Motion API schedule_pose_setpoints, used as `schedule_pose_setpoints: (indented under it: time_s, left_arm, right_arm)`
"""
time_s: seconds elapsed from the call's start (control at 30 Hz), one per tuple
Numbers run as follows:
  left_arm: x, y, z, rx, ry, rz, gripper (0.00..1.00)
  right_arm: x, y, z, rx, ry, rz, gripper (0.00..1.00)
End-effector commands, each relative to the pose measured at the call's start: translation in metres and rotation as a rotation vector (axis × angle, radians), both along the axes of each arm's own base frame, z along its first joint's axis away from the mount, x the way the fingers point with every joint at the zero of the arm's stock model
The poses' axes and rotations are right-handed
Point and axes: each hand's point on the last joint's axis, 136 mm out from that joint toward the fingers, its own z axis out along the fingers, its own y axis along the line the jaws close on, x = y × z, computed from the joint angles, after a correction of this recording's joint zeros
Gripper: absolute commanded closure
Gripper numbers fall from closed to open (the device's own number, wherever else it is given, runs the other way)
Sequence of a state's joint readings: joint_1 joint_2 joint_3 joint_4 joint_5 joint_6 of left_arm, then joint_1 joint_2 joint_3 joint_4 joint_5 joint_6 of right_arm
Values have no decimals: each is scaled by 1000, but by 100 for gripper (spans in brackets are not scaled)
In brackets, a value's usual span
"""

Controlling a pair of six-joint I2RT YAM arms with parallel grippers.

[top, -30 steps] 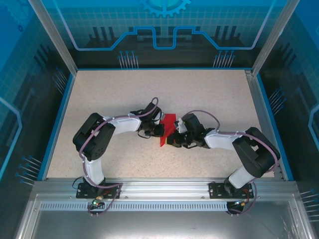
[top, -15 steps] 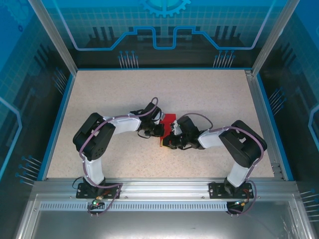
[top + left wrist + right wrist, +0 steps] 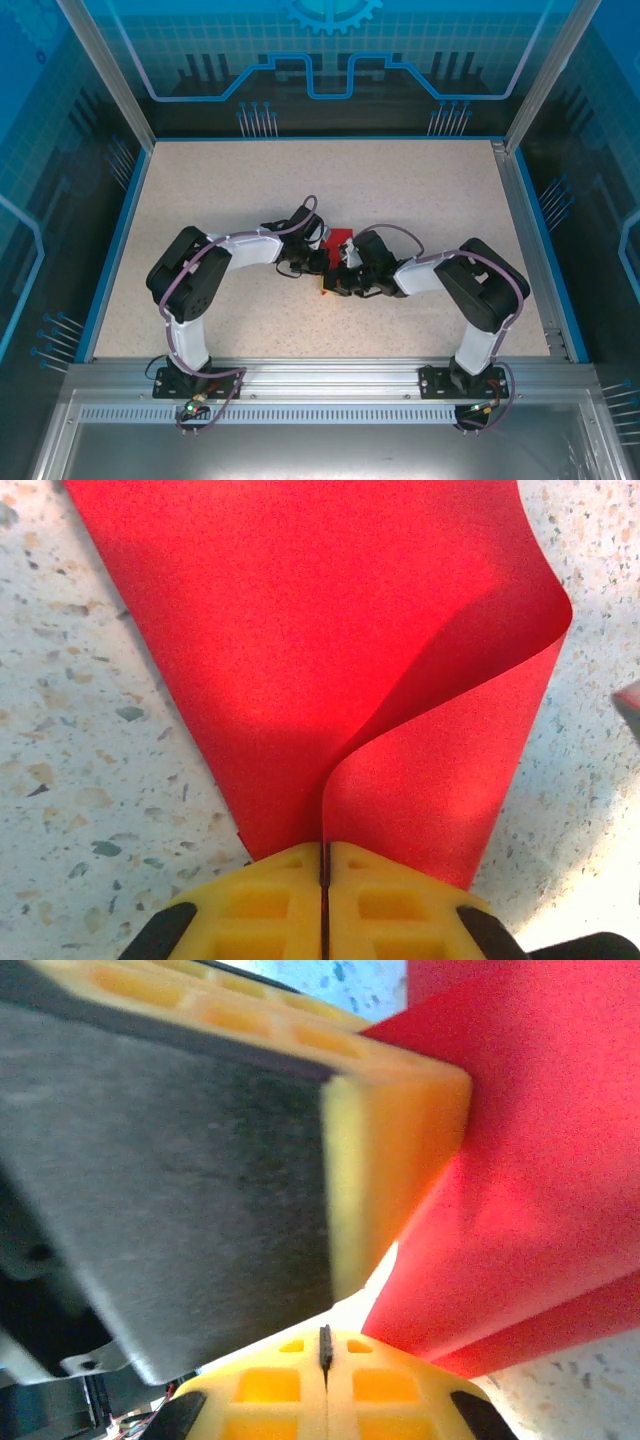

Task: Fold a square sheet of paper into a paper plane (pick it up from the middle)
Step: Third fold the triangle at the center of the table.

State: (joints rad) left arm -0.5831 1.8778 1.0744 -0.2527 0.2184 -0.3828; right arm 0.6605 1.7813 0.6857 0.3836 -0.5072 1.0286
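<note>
The red sheet of paper (image 3: 343, 240) lies mid-table, folded into a wedge that narrows toward my left gripper (image 3: 321, 262). In the left wrist view the paper (image 3: 330, 630) has one flap curling up on the right. My left gripper (image 3: 323, 852) is shut on the paper's narrow end. My right gripper (image 3: 339, 282) sits just right of and nearer than the left one, touching the paper's near edge. From the right wrist, my right gripper (image 3: 323, 1338) is shut with nothing between its fingers. The left gripper's finger (image 3: 395, 1150) looms close above it, and the red paper (image 3: 520, 1210) lies to the right.
The speckled tabletop (image 3: 220, 190) has a blue rim (image 3: 112, 250) on the left and a metal frame (image 3: 525, 230) on the right. An aluminium rail (image 3: 320, 375) carries both arm bases along the near edge. Transparent blue walls enclose the cell.
My right arm has pulled in leftward, bringing its gripper up against the left gripper and covering more of the paper's near end. The left arm has stayed put.
</note>
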Motion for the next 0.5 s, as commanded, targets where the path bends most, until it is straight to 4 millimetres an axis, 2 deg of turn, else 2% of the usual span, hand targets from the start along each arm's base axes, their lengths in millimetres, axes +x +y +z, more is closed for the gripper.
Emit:
schedule_pose_setpoints:
  time_s: [0.0, 0.27, 0.47]
  left_arm:
    - [-15, 17, -32, 68, 69, -1, 92]
    - [-16, 16, -34, 64, 76, -3, 92]
    - [-16, 17, -34, 69, 77, -6, 92]
  right_arm:
    - [-1, 5, -8, -5, 5, 14, 96]
    - [-4, 2, -23, -24, 32, 12, 95]
    - [0, -3, 0, -14, -12, 4, 94]
